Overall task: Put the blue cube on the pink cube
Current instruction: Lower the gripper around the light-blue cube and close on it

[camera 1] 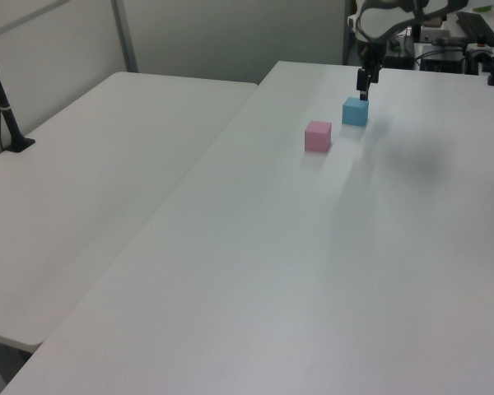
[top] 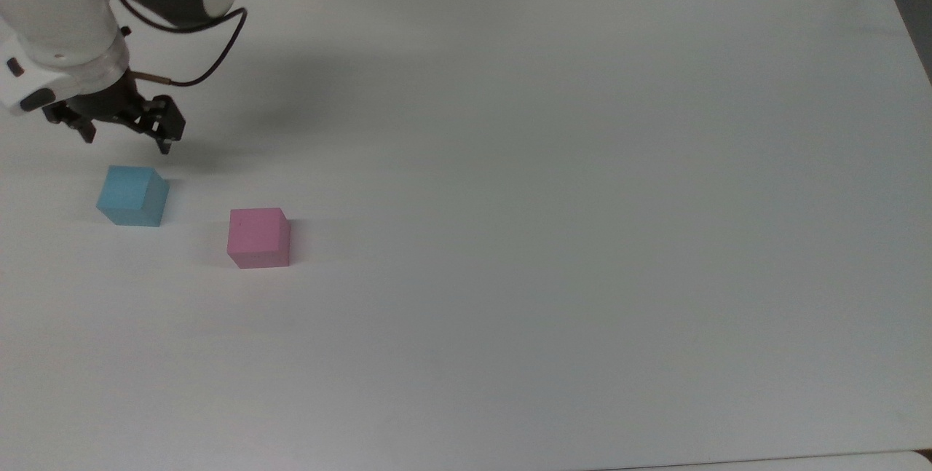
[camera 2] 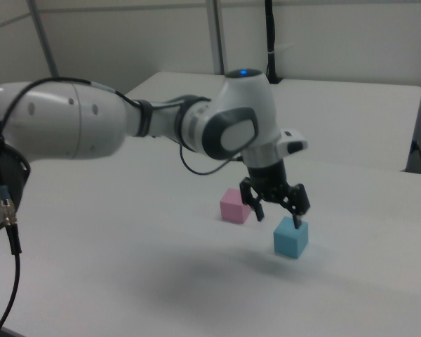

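Gripper (top: 125, 140) with fingers spread, hanging just above the blue cube (top: 133, 196) near the top view's left table (top: 553, 187) edge, pink cube (top: 258, 238) sitting nearby, apart from it.

Arm reaches low — gripper (top: 127, 142) points downward, fingers spread apart, holding nothing.

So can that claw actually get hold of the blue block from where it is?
Probably yes: the gripper hangs open just above the blue cube, and the pink cube stands apart.
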Tool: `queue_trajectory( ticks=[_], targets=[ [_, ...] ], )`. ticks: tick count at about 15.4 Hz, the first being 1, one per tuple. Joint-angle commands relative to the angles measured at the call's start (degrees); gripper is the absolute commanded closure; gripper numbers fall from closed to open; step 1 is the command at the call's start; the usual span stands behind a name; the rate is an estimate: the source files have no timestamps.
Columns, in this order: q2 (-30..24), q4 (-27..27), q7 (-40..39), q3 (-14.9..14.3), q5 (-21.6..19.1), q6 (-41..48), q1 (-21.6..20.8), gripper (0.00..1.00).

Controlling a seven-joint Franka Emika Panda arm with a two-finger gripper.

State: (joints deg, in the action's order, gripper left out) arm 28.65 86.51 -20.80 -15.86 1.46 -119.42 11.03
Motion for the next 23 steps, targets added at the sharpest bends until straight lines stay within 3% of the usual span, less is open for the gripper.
queue_trajectory(
  ticks=[1,9,11,13,15,18,23],
  targets=[
    [4.47,-1.08,-0.99,-0.04,-0.05,-5.55,1.19,0.0],
    [7.2,-0.82,-0.11,0.75,-1.98,-6.0,1.19,0.0],
    [7.21,-0.82,-0.2,0.75,-1.99,-6.0,1.27,0.19],
    [7.21,-0.82,-0.2,0.75,-2.6,-7.4,1.28,0.51],
    [6.33,-1.0,-0.2,0.75,-3.65,-7.23,1.19,0.69],
    [2.91,-1.17,0.23,1.44,-6.2,-6.7,0.31,0.69],
    [1.05,-5.56,6.38,7.5,-6.47,0.24,-0.66,0.66]
  ],
)
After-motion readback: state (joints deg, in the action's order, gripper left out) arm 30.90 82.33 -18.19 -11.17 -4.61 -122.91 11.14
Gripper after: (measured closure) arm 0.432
